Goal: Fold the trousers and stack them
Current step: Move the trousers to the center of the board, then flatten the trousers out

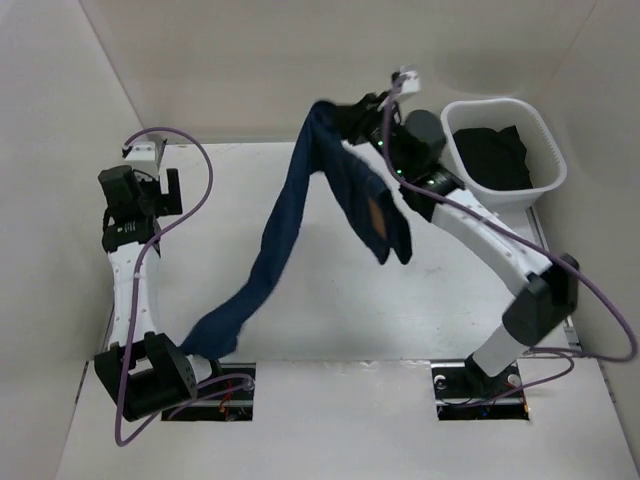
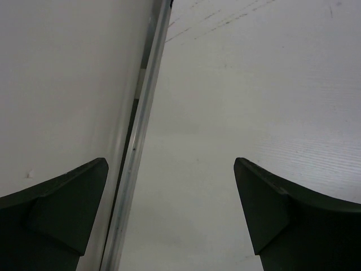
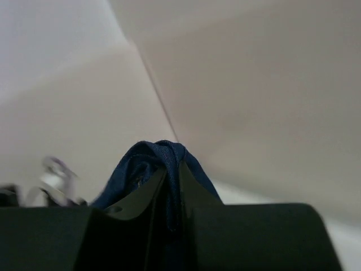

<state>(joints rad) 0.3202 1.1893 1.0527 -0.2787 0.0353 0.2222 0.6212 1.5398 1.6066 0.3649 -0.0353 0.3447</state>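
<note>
The dark navy trousers hang in the air from my right gripper, which is raised at the back of the table. One leg trails down to the table near the left arm's base. The other part droops in front of the right arm. In the right wrist view, a fold of the trousers is pinched between the jaws of my right gripper. My left gripper stands wide open at the left edge, apart from the cloth. In the left wrist view, nothing lies between the fingers of the left gripper.
A white basket with dark cloth inside stands at the back right. A metal rail runs along the table's left edge under the left gripper. White walls enclose the table on three sides.
</note>
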